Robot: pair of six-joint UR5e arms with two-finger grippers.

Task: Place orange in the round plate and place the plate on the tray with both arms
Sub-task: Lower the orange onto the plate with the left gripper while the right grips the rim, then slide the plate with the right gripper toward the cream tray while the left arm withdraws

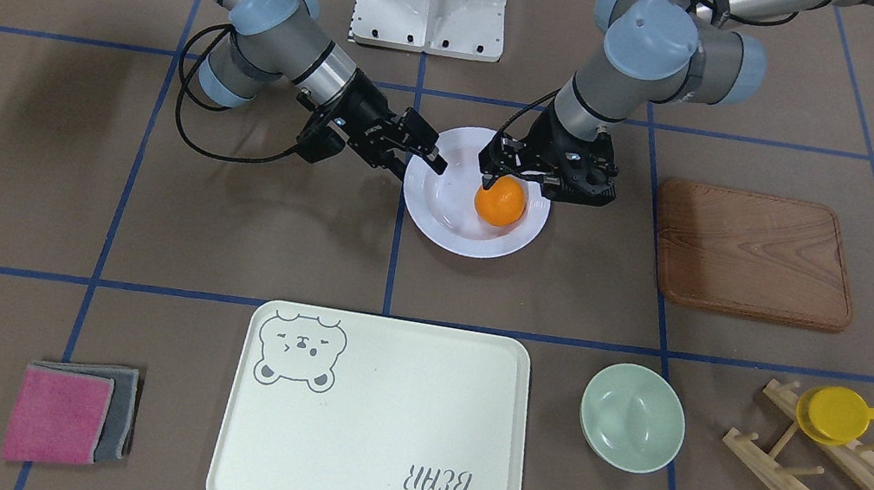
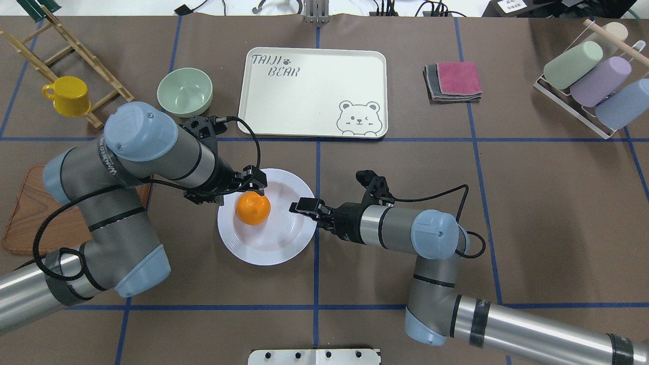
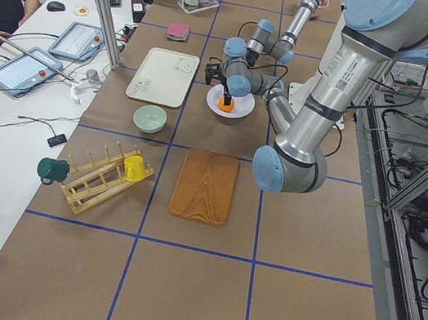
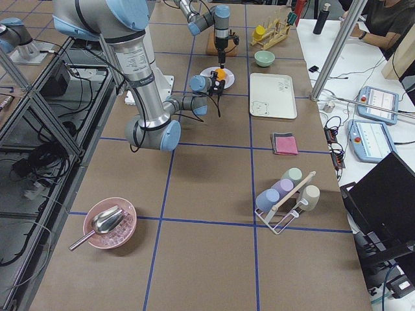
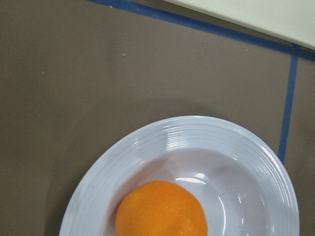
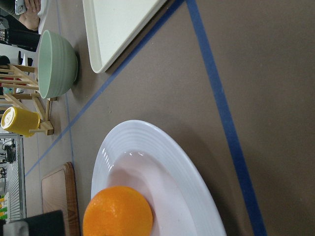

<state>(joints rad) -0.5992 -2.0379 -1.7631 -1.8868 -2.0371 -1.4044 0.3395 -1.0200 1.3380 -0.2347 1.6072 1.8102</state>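
The orange point(image 1: 499, 202) point(image 2: 252, 209) lies in the sunken centre of the round plate point(image 1: 448, 229) point(image 2: 274, 248), toward my left arm's side. My left gripper point(image 1: 511, 178) point(image 2: 253, 186) hangs just over the fruit's top and looks open. Both wrist views show the orange point(image 5: 161, 211) point(image 6: 117, 211) resting in the plate point(image 5: 147, 147) point(image 6: 162, 147). My right gripper point(image 1: 430, 152) point(image 2: 299, 207) is open at the plate's opposite rim. The cream bear tray point(image 1: 373, 428) point(image 2: 304, 96) lies bare beyond the plate, across a blue tape line.
A brown wooden board point(image 1: 751, 253) lies on my left. A pale-green bowl point(image 1: 632, 416) sits beside the tray, with a wooden rack holding a yellow cup point(image 1: 835, 415) farther out. Folded cloths point(image 1: 69, 410) and a rack of cups point(image 2: 588, 81) are to my right.
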